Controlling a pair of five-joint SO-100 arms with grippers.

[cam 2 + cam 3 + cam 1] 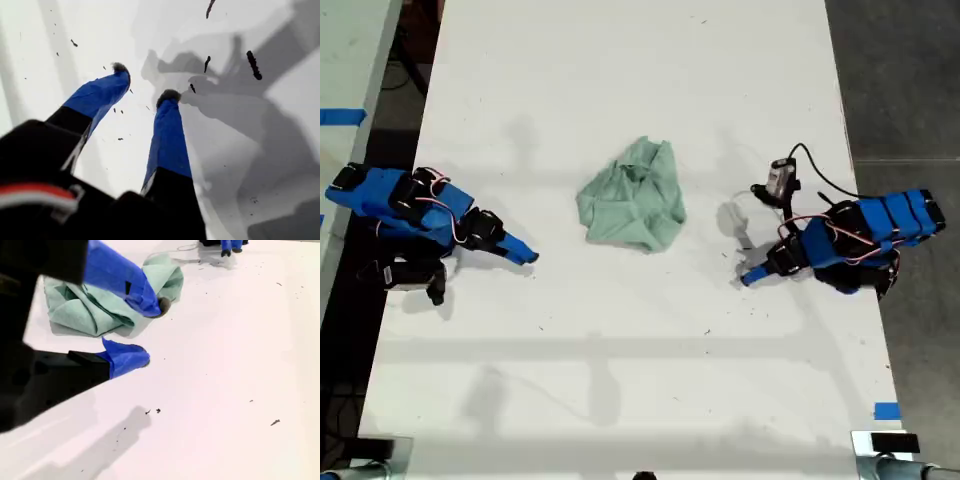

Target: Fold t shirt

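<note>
There's the t shirt (632, 196), a pale mint-green, wrinkled heap bunched up around the middle of the white tabletop (620, 380). It's nowhere near flat, with the folds piled over each other, and nothing is touching it.

My second pincer (525, 255) sits low over the tabletop near the edge on the exterior view's left, tips aimed toward the shirt. Its own camera shows the jaws spread apart and empty (152, 332). The upper blue finger overlaps the shirt (95, 310) in that view, but the exterior view shows bare tabletop between them, so they're apart.

Over to my first pincer (748, 277), near the tabletop edge on the exterior view's right. It is tipped down toward the surface and stands apart from the shirt. Its wrist view shows two blue fingers (167, 145) with a clear gap between the dark tips, so that pincer (144, 82) is parted with nothing in it, over white tabletop crossed by grey shadows and a few dark specks.

A thin black cable (752, 200) loops from that arm's camera back to the arm. A scrap of blue tape (886, 410) marks the tabletop corner at the exterior view's lower right.
</note>
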